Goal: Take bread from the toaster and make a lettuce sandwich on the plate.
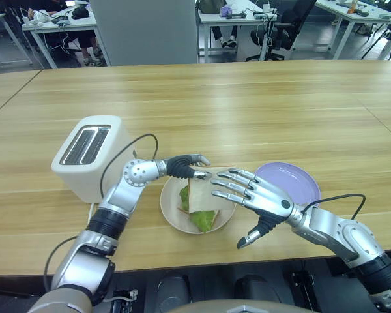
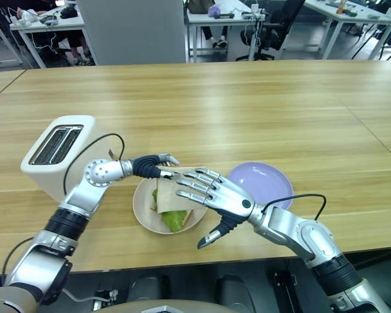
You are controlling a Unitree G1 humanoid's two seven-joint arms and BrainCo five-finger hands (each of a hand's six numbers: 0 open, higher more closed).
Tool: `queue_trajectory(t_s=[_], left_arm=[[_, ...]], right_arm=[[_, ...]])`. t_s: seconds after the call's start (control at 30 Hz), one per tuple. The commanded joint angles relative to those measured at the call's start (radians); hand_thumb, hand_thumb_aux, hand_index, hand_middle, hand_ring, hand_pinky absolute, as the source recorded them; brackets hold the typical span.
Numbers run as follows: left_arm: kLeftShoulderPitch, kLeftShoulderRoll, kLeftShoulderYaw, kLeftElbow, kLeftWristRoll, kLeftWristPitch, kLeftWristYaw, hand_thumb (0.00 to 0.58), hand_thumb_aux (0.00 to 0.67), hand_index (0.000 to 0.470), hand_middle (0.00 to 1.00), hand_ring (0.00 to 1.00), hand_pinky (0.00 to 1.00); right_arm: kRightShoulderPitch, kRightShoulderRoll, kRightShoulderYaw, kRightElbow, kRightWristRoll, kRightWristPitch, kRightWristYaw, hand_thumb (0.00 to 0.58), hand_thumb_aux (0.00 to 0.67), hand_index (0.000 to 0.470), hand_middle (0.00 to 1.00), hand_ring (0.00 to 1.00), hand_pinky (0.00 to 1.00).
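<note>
The bench (image 1: 247, 111) is made of light wood with long lines running through it, and its top is smooth. A white toaster (image 1: 88, 156) stands on it. The toaster is a box with round corners and two long dark slots on top.

At 3 o'clock from the toaster sits a round, cream plate (image 1: 169, 212). The sandwich is on this plate. The top piece of bread (image 1: 201, 195) is flat and square, pale all over. Crinkly green lettuce (image 1: 205, 220) pokes out from under the bread at 6 o'clock, and a bit more shows at 9 o'clock. A second plate (image 1: 293, 179), round, shiny and light purple, lies at 2 o'clock from the cream one, just beside it.

Both arms are silver metal with black parts. The left robot hand (image 1: 182, 166) comes in from 8 o'clock, past the toaster. Its dark fingers are curled and pinch the bread at its 11 o'clock corner. The right robot hand (image 1: 257, 195) comes in from 4 o'clock. It is wide open and holds nothing. Its shiny fingers are straight and spread out, pointing at 9 o'clock, with the tips over the bread's 3 o'clock edge. I cannot tell if they touch the bread. Its thumb hangs down at 6 o'clock.
</note>
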Motion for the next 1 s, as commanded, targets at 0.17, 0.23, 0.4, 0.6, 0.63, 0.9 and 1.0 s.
queue_trajectory(t_s=[0.17,0.23,0.4,0.6,0.63,0.9,1.0], left_arm=[[0.240,-0.070,0.058,-0.292,0.102,0.264,0.244,0.580,0.670,0.460,1.00,1.00,1.00],[0.286,-0.091,0.072,-0.360,0.115,0.307,0.289,0.580,0.670,0.460,1.00,1.00,1.00],[0.374,-0.142,0.091,-0.472,0.123,0.394,0.364,0.580,0.670,0.460,1.00,1.00,1.00],[0.412,-0.190,0.092,-0.469,0.127,0.417,0.427,0.580,0.670,0.460,1.00,1.00,1.00],[0.412,-0.196,0.091,-0.458,0.123,0.417,0.432,0.580,0.670,0.460,1.00,1.00,1.00],[0.410,-0.198,0.069,-0.373,0.139,0.413,0.454,0.580,0.670,0.460,1.00,1.00,1.00],[0.401,-0.184,0.051,-0.337,0.160,0.419,0.445,0.580,0.670,0.460,1.00,1.00,1.00]], right_arm=[[0.001,0.018,0.035,0.039,-0.016,0.013,0.054,0.000,0.000,0.000,0.00,0.00,0.00],[-0.002,0.024,0.039,0.047,-0.021,0.019,0.059,0.000,0.000,0.000,0.00,0.00,0.00],[-0.018,0.038,0.050,0.087,-0.038,0.042,0.070,0.000,0.000,0.000,0.00,0.00,0.00],[-0.046,0.049,0.082,0.167,-0.069,0.079,0.093,0.000,0.000,0.000,0.00,0.00,0.00],[-0.051,0.052,0.090,0.182,-0.073,0.084,0.099,0.000,0.000,0.000,0.00,0.00,0.00],[-0.100,0.083,0.162,0.288,-0.088,0.114,0.145,0.000,0.000,0.000,0.00,0.00,0.00],[-0.115,0.097,0.192,0.313,-0.085,0.111,0.174,0.000,0.000,0.000,0.00,0.00,0.00]])
